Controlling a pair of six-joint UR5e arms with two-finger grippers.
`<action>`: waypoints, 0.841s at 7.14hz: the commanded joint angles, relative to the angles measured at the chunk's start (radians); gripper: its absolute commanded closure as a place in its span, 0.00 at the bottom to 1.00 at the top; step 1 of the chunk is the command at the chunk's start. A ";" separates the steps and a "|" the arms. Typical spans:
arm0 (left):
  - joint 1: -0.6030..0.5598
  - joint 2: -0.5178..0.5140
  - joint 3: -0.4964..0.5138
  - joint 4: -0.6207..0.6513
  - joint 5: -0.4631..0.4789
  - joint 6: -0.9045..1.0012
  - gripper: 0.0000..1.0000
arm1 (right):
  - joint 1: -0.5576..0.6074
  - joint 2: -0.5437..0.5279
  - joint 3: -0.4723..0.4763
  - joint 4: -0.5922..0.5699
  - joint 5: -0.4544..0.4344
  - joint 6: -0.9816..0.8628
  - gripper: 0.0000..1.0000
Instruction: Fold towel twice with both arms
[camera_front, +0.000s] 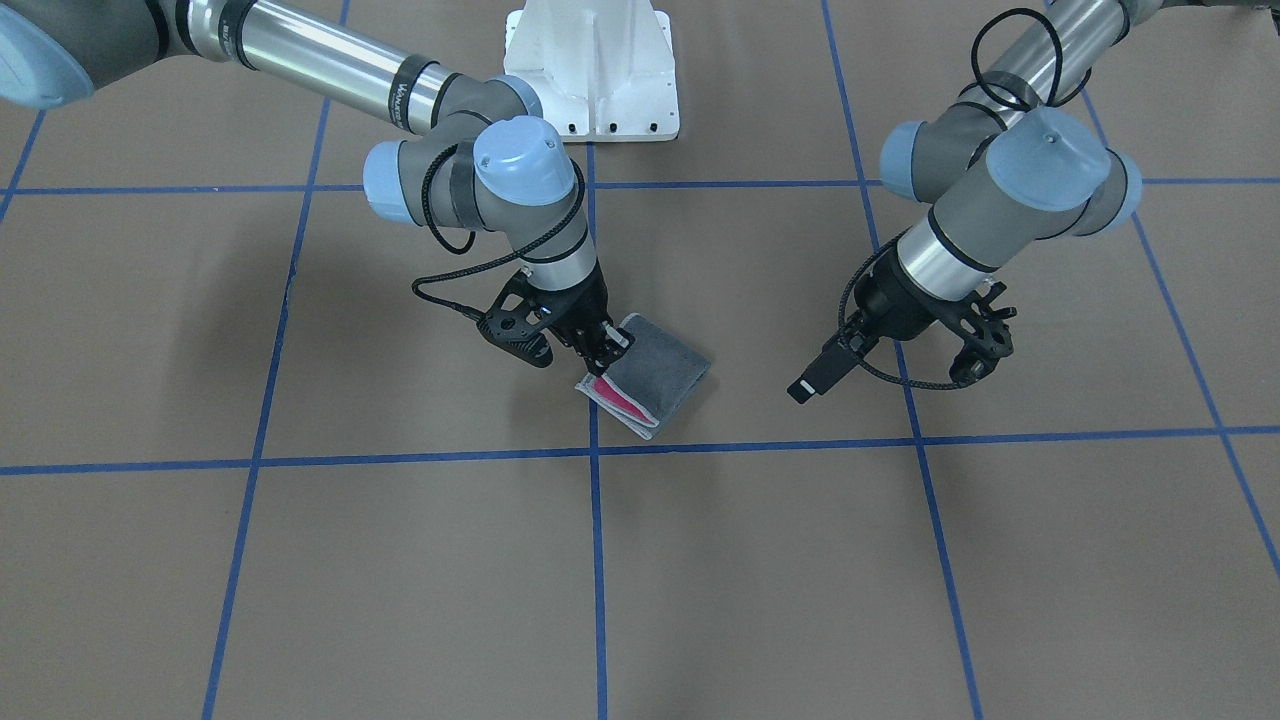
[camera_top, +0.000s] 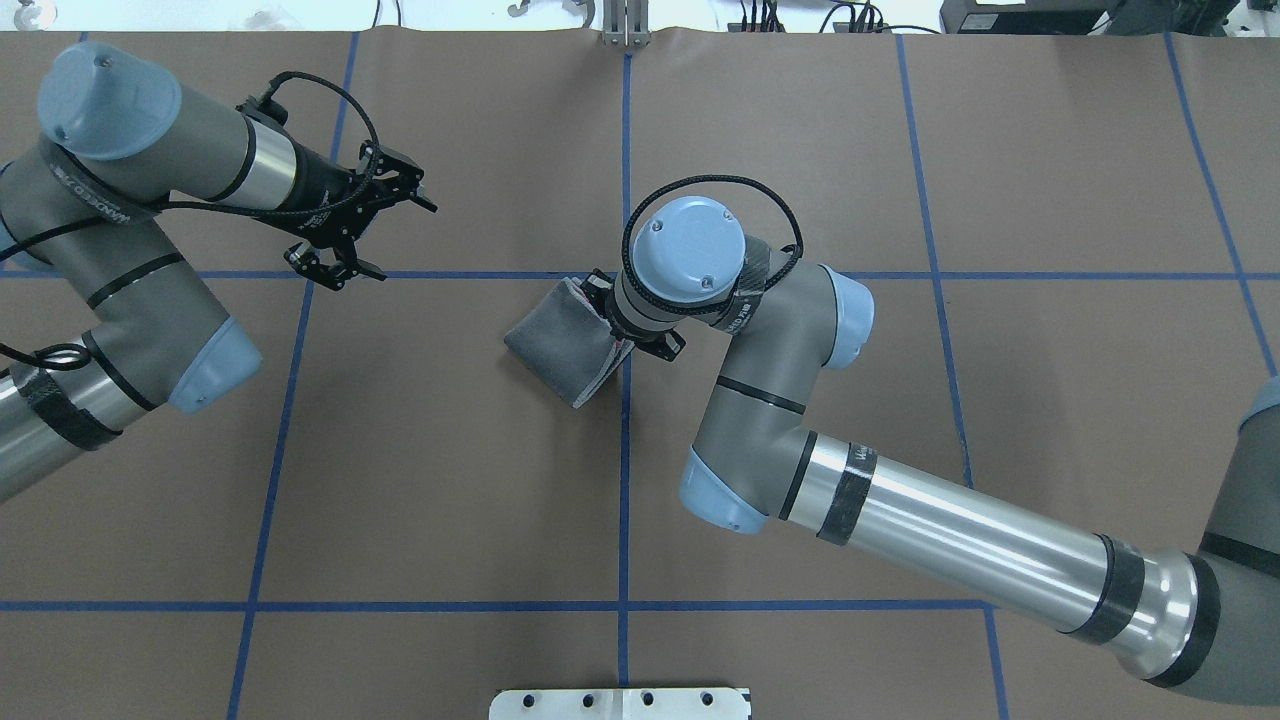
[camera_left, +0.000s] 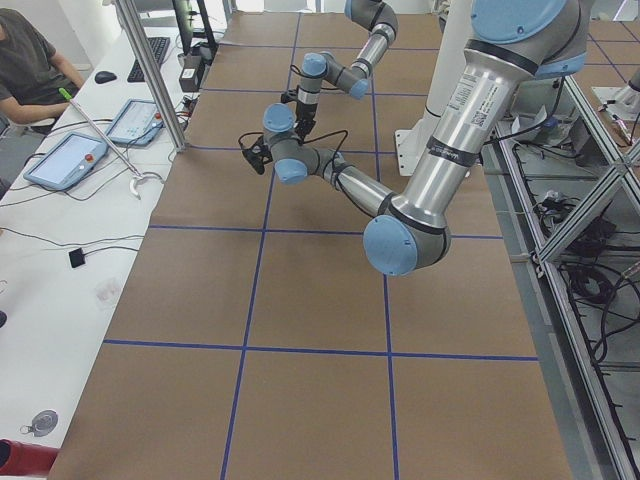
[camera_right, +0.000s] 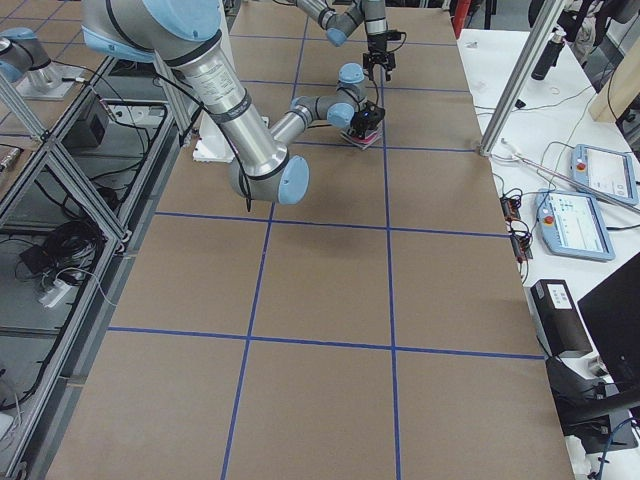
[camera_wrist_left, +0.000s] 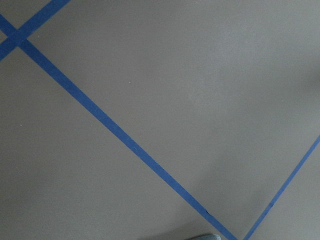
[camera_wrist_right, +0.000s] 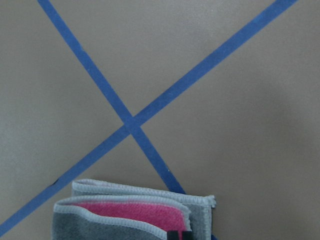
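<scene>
Beside the tape cross (camera_wrist_right: 130, 124), our right gripper (camera_front: 605, 352) pinches an edge of the twice-folded towel (camera_front: 665, 372), the left gripper (camera_top: 408, 242) spread and idle; next, we judge, it must release and lift clear.

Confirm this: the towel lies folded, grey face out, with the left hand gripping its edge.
Not the left hand. In the overhead exterior view, the arm that comes in from the right reaches the towel, so it is the right hand gripping the edge of the folded, grey-face-out towel. The left hand hangs open, apart from it.
</scene>
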 joint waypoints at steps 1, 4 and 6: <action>-0.003 -0.001 -0.002 0.002 0.000 0.000 0.00 | 0.009 -0.004 0.009 -0.013 0.000 -0.002 1.00; -0.001 -0.002 -0.008 0.003 0.000 -0.002 0.00 | 0.037 -0.004 0.006 -0.015 0.000 -0.032 1.00; -0.001 -0.001 -0.008 0.002 0.000 -0.002 0.00 | 0.048 -0.001 -0.002 -0.013 0.000 -0.038 1.00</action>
